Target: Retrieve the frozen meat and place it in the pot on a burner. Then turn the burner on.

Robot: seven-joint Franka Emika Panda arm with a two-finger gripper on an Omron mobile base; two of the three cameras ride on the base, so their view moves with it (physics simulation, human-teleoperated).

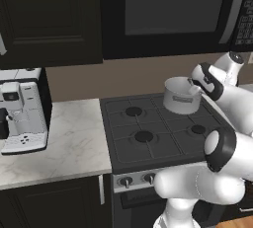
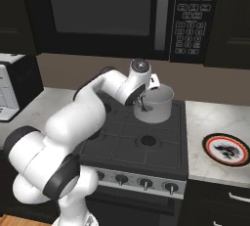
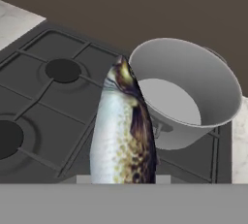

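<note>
Fish filled the lower centre of the hand view, nearest the lens: a speckled silver-and-brown body, long axis running up the frame, head at the top. It rose from the bottom edge where the finger tips would sit, so I judged the gripper to be clamped on its tail end. The jaws themselves were hidden behind the fish. This fish I took to be the frozen meat of the task.

Pot lay to the upper right of the fish in the hand view, mouth tipped toward the camera, inside bare. The fish's head overlapped the pot's near left rim in the picture. Whether it touched the rim or hung short of it, I could not tell.

In the right base view the pot sat on the stove at the back, centre of frame, with the gripper just at its left rim. In the left base view the same pot stood at right of centre, and the white arm reached in from the right edge to meet it.

Judgement: the meat was held but not yet inside the pot. The pot lay ahead and to the right of the gripper as the hand camera saw it. The coming move turned on shifting the fish rightward over the open mouth, then lowering it lengthwise, head first. The fish looked longer than the pot was deep, so it might lean on the rim.

Knobs lined the stove front, lower centre, untouched.
</note>
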